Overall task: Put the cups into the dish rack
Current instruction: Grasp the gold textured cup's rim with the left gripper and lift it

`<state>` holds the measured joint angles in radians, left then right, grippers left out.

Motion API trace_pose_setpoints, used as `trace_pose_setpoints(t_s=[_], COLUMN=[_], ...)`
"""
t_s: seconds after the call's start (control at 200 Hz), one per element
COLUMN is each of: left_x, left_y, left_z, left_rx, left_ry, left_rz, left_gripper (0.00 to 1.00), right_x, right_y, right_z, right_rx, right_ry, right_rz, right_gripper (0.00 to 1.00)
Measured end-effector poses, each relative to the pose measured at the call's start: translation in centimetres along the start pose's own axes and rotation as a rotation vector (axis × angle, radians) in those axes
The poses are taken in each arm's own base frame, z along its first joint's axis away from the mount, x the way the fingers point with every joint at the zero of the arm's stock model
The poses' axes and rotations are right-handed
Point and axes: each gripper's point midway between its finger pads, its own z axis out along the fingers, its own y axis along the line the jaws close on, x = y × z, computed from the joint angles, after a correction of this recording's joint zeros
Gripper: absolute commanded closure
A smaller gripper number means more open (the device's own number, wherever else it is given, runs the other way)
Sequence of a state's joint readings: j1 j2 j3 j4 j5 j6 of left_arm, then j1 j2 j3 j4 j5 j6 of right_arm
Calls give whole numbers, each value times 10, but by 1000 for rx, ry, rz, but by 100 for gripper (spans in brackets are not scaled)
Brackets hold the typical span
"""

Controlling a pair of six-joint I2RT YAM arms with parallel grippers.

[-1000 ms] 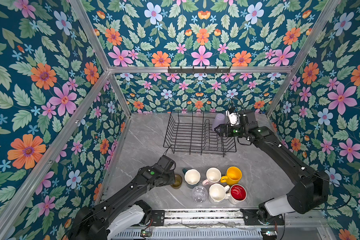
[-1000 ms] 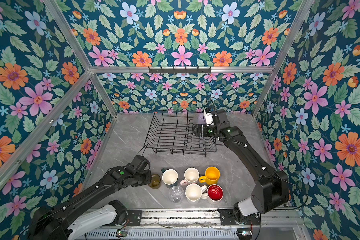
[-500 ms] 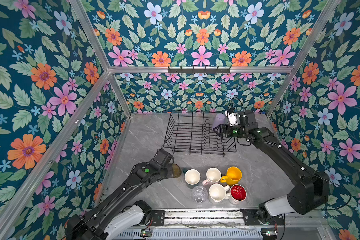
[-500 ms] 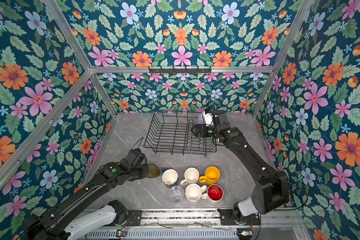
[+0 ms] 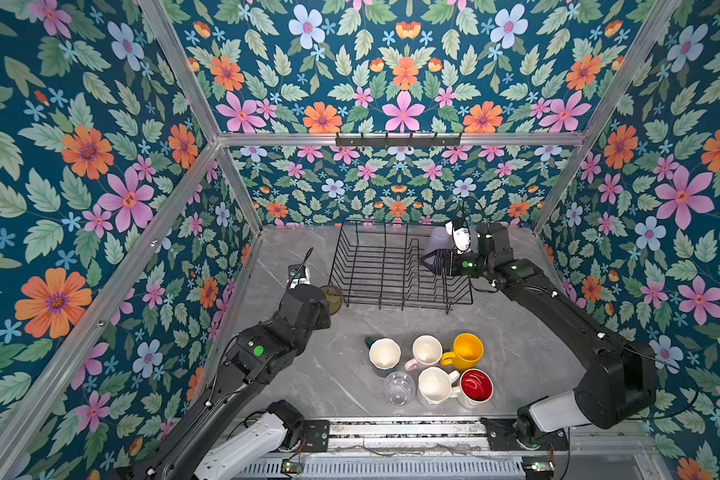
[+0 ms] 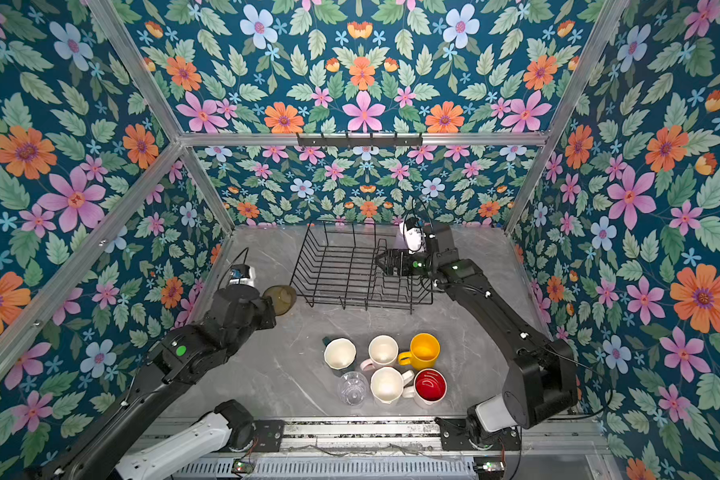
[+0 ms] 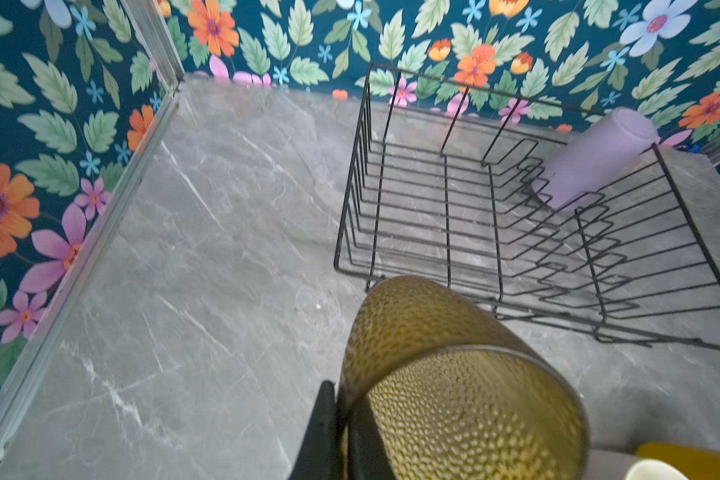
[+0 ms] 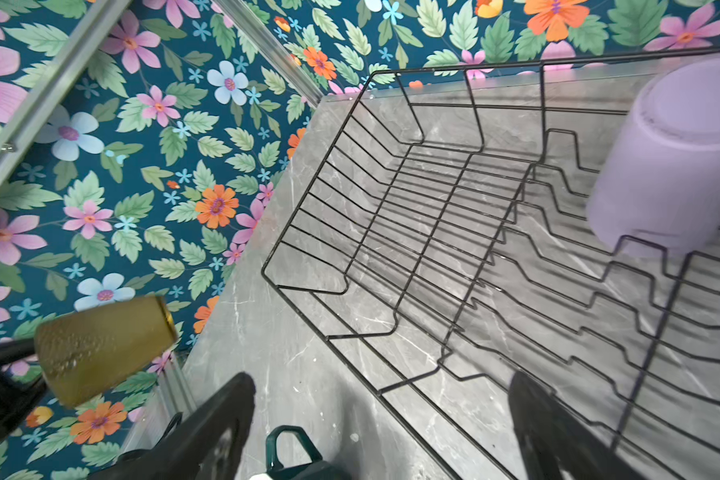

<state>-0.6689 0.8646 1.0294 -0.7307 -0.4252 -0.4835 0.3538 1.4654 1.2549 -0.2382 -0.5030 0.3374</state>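
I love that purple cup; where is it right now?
In a top view, the lilac tumbler rests in the far right corner of the dish rack, beside the open right hand.

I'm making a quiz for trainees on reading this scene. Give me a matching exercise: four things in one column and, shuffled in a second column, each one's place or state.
Column one
1. olive-brown glass
2. lilac tumbler
3. yellow mug
4. right gripper

Column two
a. open, holding nothing
b. standing on the table
c. pinched at its rim by the left gripper
d. leaning base up inside the dish rack

Pairs: 1-c, 2-d, 3-b, 4-a
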Motion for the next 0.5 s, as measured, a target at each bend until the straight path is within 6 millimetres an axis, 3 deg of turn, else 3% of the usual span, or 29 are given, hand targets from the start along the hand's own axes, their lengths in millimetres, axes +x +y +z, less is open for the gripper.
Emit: trace_pose_setpoints(t_s=[0.185,0.28,0.416,0.501], left_x=[-33,-43,-43,-37], left_y=[-26,-29,-25,-33], left_z=[19,30,43,45], left_rx=[97,152,264,378], left_ry=[-93,-109,-121,-117], left_rz=[4,-23,-100,-134], left_gripper=[100,100,100,100], right_x=[-1,1,3,2], right_y=[17,25,38,48], right_z=[-10,-15,-21,-23], right_rx=[-74,-117,-191,-247], right_ry=[-35,-48,-69,-76], right_rz=[-10,-23,-40,-56], right_gripper=[5,5,5,5])
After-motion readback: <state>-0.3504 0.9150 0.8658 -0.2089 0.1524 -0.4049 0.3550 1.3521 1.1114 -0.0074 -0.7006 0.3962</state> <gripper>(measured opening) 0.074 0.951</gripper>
